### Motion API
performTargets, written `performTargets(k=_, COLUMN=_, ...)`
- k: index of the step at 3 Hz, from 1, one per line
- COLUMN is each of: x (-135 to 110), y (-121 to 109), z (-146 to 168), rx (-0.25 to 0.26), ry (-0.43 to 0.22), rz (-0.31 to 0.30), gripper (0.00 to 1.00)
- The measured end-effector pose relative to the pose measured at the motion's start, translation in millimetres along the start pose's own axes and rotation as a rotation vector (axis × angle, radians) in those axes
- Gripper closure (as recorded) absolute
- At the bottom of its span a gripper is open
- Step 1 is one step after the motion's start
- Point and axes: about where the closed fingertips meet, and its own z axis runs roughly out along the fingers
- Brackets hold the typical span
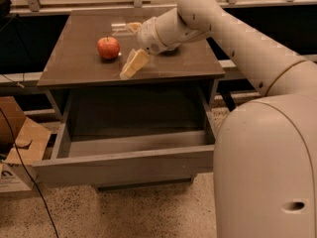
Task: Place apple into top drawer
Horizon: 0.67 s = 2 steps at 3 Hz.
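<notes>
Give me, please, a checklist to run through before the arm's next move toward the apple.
1. Apple resting on the cabinet top, nothing touching it: ok.
2. Hand open wide enough for the apple: ok.
3. Hand around the apple: not ok; it is beside the apple, apart from it.
4. Drawer pulled open below: ok.
5. Hand's height matched to the apple's middle: cannot tell.

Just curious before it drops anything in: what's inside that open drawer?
No objects show on the visible floor of the top drawer; its front panel hides the near strip. The apple sits on the cabinet top, beside the open claw.
</notes>
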Motion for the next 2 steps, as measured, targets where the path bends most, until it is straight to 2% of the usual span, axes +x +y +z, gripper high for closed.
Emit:
performTargets(k=1, x=-3, y=-11, z=15, rx=0.034, ry=-0.016, rz=0.020, gripper=0.00)
performTargets(k=2, x=-3, y=-21, z=34, rx=0.032, ry=-0.033, rz=0.039, gripper=0.00)
